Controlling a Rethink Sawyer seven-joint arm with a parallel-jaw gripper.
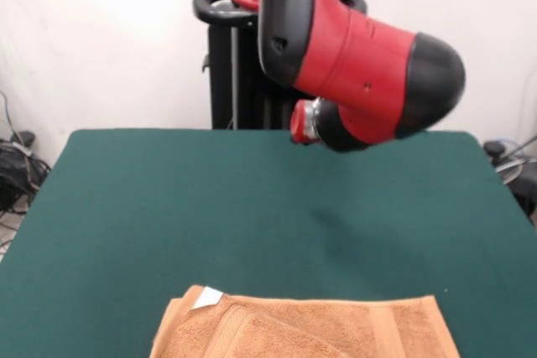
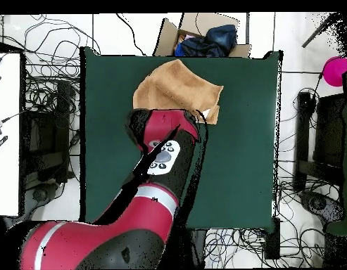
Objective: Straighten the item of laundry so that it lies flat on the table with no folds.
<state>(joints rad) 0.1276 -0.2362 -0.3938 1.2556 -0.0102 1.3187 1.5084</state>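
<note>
The item of laundry point(image 1: 336, 329) is an orange-tan towel lying at the near edge of the table point(image 1: 252, 199), cut off by the picture's bottom. A white tag point(image 1: 208, 296) shows at its left corner, and a layer is folded over on top. From overhead the towel point(image 2: 172, 88) lies rumpled and skewed by the table's point(image 2: 246, 140) top edge. The red and black arm point(image 2: 162, 155) hangs over the table and covers the towel's lower edge. Only a small red and silver end piece of the gripper point(image 1: 304, 126) shows behind the arm's bulk, well above the cloth.
A cardboard box point(image 2: 204, 35) holding dark blue cloth stands just past the table edge beside the towel. Cables lie on the floor all round. A pink object point(image 2: 336, 70) sits off to the right. A black stand point(image 1: 231, 64) rises behind the table.
</note>
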